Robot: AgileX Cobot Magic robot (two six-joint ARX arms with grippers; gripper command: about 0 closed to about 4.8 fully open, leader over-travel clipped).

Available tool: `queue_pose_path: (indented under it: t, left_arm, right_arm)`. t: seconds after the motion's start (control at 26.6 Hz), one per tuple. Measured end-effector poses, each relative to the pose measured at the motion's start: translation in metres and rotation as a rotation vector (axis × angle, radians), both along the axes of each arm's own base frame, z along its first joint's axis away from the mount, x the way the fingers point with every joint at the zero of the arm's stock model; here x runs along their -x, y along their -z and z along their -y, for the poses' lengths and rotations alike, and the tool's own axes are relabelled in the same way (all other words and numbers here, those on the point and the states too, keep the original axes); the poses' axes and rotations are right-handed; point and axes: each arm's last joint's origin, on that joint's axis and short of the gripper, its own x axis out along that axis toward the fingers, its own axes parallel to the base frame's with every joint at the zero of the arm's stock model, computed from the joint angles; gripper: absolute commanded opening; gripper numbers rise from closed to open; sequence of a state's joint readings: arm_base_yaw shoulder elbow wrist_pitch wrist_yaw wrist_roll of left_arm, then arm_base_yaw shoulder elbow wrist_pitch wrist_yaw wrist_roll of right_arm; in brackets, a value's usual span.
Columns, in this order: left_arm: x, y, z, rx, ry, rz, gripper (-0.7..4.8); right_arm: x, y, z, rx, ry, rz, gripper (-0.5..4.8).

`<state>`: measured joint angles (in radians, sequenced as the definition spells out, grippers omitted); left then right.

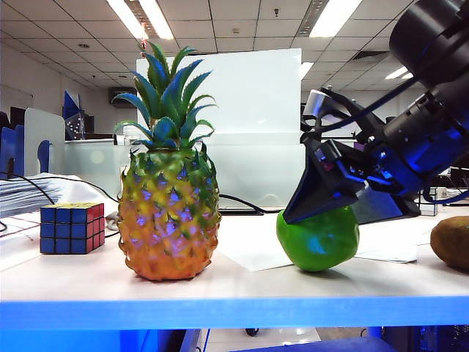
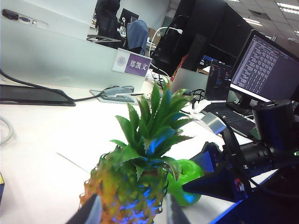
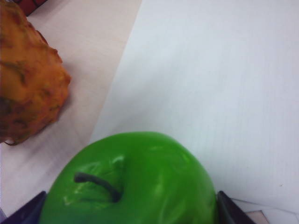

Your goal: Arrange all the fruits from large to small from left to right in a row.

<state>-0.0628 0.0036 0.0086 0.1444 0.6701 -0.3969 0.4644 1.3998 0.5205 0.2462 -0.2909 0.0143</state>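
Note:
The pineapple (image 1: 168, 220) stands left of centre on the table, its green crown upright. To its right the green apple (image 1: 316, 242) rests on the table, stem up (image 3: 140, 186). My right gripper (image 1: 326, 218) reaches down over the apple, open, with one finger (image 3: 230, 212) on each side of it (image 3: 128, 212). The brown kiwi (image 1: 451, 242) lies at the far right edge. My left gripper (image 2: 132, 214) is partly open, back from the pineapple (image 2: 131, 186), with nothing between its fingers. It is outside the exterior view.
A Rubik's cube (image 1: 71, 228) sits left of the pineapple. A white sheet of paper (image 1: 253, 253) lies under and behind the apple. The table's front edge (image 1: 220, 312) runs close before the fruits. Cables and a white panel (image 1: 256, 110) stand behind.

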Motion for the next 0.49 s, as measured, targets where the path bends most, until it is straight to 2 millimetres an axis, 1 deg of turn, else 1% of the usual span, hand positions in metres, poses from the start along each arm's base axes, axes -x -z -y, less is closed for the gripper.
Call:
queue_pose_path:
  t: [0.49]
  left_arm:
    - [-0.0001, 0.0008, 0.0000, -0.001, 0.000, -0.009, 1.89]
  right_arm:
    - [-0.0015, -0.0031, -0.0007, -0.024, 0.011, 0.024, 4.79]
